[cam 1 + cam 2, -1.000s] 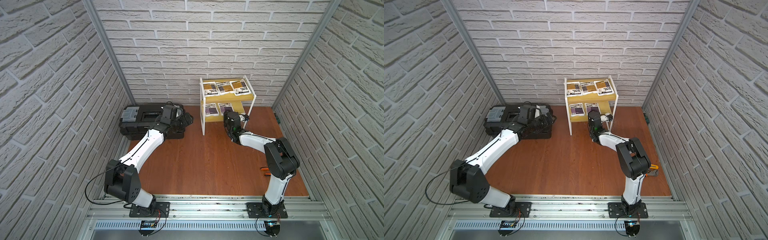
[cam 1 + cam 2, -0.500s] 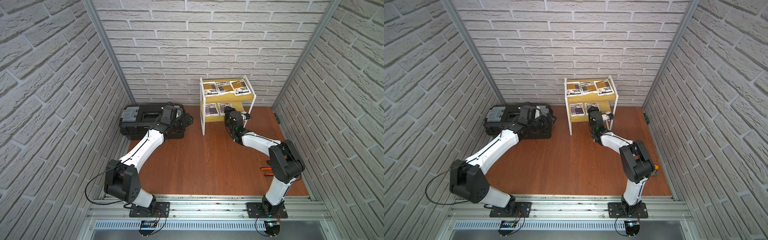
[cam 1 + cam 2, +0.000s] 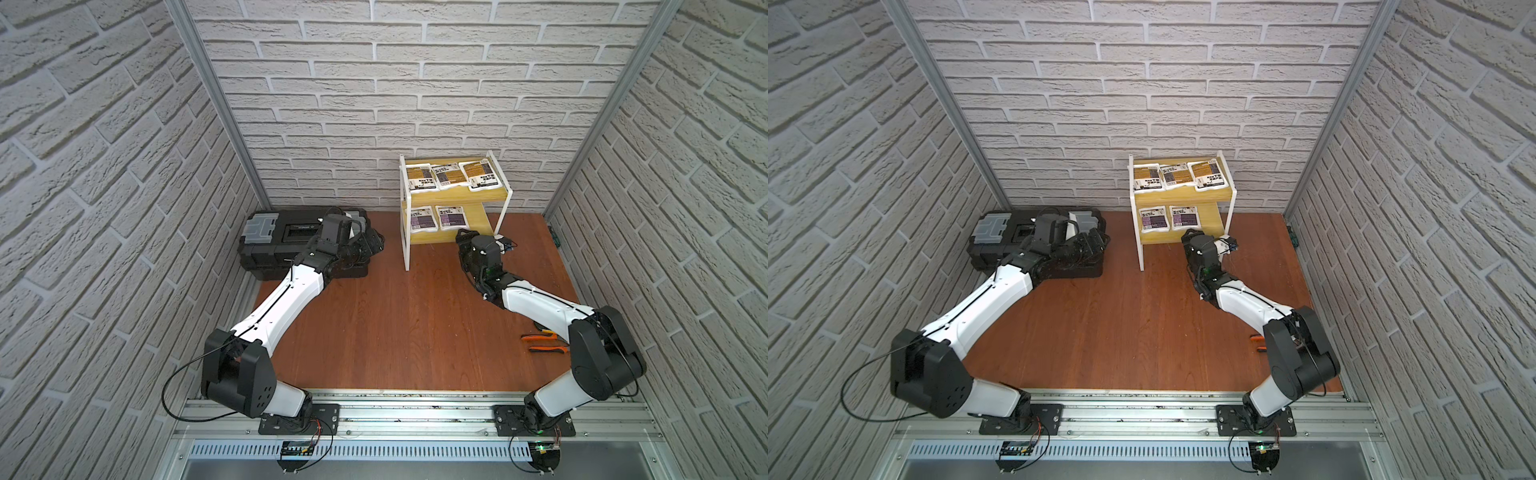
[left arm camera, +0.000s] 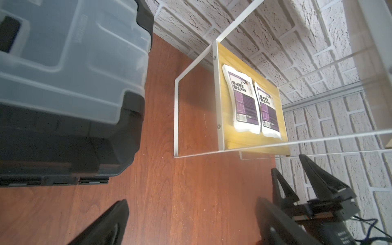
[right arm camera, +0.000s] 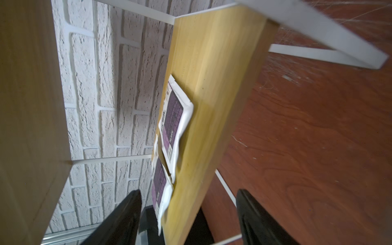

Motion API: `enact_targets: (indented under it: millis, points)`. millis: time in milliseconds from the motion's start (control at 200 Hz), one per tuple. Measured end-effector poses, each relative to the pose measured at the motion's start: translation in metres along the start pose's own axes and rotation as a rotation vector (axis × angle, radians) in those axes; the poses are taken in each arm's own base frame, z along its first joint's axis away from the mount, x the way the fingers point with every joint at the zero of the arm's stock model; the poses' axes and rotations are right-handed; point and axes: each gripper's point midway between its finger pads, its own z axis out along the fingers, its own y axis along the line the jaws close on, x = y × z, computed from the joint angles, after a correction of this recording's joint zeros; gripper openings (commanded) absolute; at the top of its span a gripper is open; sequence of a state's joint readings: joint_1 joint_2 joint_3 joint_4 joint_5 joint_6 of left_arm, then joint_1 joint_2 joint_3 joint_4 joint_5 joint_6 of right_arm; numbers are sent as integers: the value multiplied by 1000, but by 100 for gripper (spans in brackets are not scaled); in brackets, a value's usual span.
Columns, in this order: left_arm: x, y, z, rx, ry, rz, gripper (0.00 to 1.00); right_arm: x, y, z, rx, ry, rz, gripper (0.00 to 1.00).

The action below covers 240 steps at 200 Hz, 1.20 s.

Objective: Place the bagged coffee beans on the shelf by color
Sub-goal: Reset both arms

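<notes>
Purple labels are showing on the two purple bags (image 3: 451, 216) of coffee beans, which are lying flat and side by side, edges meeting, on the lower yellow board of the shelf (image 3: 405, 249). Three orange-brown bags (image 3: 446, 176) are lying in a row on the top board.

The right gripper (image 3: 460, 235) is hovering just in front of the lower board's front edge, near the closer purple bag but apart from it. Its fingers (image 5: 127, 212) are standing wide apart and gripping nothing. In the right wrist view the board's edge is running between them, and whether they are brushing the wood cannot be told.

The left gripper (image 3: 374, 245) is hanging over the end of the black toolbox (image 3: 270, 245) that faces the shelf, well apart from every bag. Its fingers (image 4: 110, 220) are likewise spread wide and are holding nothing.

The shelf is standing on a reddish-brown wooden table (image 3: 395, 324), close against the back wall (image 3: 415, 104) of white brick pattern, and similar walls are closing in both sides. An orange-handled tool (image 3: 540, 343) is lying on the table beside the right arm's elbow.
</notes>
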<state>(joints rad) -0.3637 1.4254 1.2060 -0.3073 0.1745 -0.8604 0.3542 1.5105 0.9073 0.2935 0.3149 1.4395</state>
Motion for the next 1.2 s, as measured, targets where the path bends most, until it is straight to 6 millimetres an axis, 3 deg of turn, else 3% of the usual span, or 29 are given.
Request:
enact_targets:
  millis: [265,360,615,745,975,1200]
  points:
    - [9,19,-27,-71,-38,107,98,-11,-23,-69,39,54,-127,83]
    - [10,28,-42,-114,-59,163,99,-21,-32,-96,47,49,-180,100]
    - [-2,39,-81,-212,-174,332,99,-54,-47,-149,93,-24,-360,100]
    - [-11,39,-96,-248,-249,449,98,-73,-37,-163,131,-74,-521,100]
    - [-10,37,-107,-282,-369,695,98,-110,14,-177,145,-210,-858,100]
    - [-22,63,-112,-461,-423,810,98,-131,9,-160,237,-259,-1073,100]
